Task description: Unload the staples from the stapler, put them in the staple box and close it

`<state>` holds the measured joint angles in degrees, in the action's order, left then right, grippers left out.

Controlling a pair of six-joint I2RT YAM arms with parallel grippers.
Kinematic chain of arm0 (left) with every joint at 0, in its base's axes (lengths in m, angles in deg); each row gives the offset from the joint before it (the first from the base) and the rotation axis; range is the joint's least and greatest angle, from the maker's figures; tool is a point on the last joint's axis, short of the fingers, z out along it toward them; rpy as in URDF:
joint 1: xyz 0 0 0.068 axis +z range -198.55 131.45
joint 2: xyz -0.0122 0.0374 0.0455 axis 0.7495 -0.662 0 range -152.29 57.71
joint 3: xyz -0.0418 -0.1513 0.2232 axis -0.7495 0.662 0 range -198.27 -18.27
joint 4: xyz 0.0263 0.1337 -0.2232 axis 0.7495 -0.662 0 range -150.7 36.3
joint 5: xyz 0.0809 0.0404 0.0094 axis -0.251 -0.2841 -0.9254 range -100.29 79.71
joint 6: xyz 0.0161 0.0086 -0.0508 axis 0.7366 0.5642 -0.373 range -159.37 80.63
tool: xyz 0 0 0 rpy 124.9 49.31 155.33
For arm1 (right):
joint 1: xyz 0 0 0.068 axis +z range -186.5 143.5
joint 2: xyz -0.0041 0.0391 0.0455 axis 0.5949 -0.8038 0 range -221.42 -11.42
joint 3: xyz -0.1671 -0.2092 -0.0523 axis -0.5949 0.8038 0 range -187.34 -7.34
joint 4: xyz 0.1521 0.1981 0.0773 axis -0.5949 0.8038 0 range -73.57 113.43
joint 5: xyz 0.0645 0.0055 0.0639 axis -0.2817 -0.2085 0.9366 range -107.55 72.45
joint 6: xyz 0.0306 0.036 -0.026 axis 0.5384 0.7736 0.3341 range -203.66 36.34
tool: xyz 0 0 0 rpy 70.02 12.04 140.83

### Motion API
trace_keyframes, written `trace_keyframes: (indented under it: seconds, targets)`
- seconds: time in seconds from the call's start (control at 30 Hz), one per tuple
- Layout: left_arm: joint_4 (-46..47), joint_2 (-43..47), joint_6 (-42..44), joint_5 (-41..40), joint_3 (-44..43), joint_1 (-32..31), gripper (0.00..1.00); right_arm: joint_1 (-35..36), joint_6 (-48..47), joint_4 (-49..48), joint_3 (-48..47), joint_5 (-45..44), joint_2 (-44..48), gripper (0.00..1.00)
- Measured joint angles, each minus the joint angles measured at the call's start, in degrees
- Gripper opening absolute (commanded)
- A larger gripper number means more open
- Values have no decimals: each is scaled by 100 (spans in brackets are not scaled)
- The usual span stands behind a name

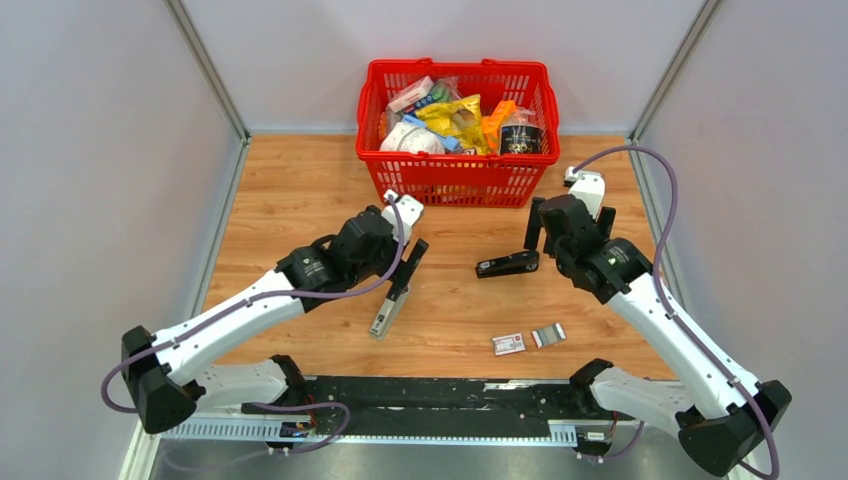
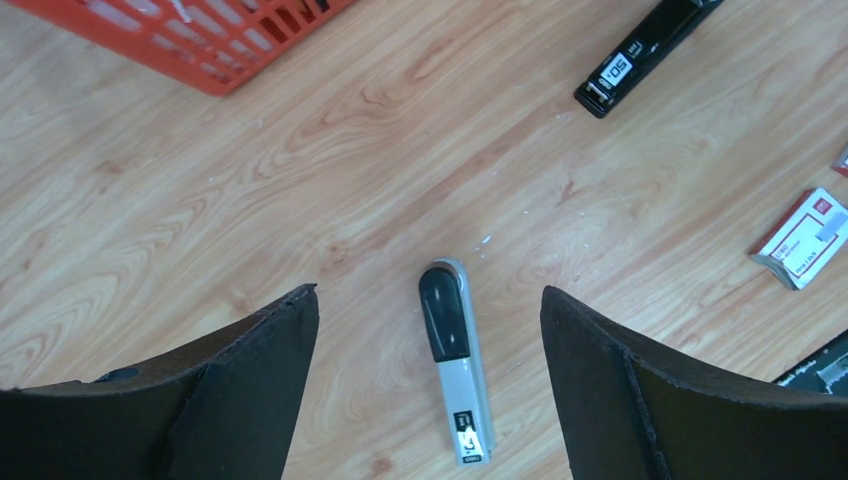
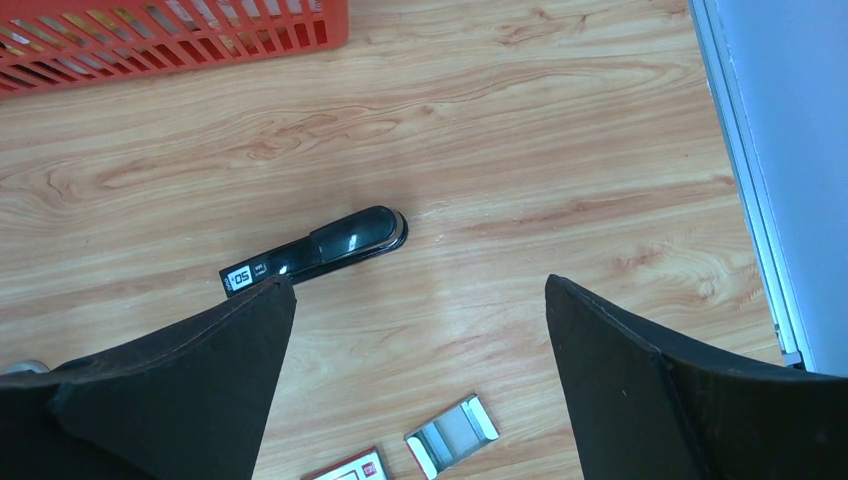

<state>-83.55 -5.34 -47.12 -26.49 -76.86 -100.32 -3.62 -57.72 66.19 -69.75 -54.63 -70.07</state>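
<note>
On the wooden desk [image 1: 300, 200], both arms reached forward.
Left pincer [image 2: 430, 292] hung released over the grey stapler [image 2: 455, 365], right pincer [image 3: 418, 283] released near the black stapler [image 3: 320, 248]; staples [image 3: 452, 435] lay loose nearby.

On my wooden worktop [image 1: 300, 190] stand a red basket [image 1: 455, 180] of groceries, a black stapler [image 1: 507, 265], a grey stapler [image 1: 385, 315], a white-and-red box [image 1: 508, 344] and, just beside it, staples [image 1: 547, 335].
</note>
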Motion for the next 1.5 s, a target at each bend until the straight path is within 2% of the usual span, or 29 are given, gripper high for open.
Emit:
trace_keyframes:
  seconds: [0.37, 0.67, 0.83, 1.1, 1.5]
  targets:
    - [866, -1408, 393, 960, -173, -186, 88, -186, 17, 247, 2, -13, 341, 100]
    - [1832, -2651, 1373, 1965, -734, -214, 91, -1128, 352, 313, 535, 516, 1128, 100]
    - [2031, -3418, 2026, 2691, -1318, -214, 92, -1561, 492, 321, 914, 1069, 1309, 100]
    - [2116, -4518, 2503, 3637, -2310, -214, 91, -1582, 584, 339, 1062, 1379, 1801, 100]
    - [2096, -5882, 2629, 4186, -3713, -214, 91, -1582, 579, 463, 1067, 1469, 2203, 100]
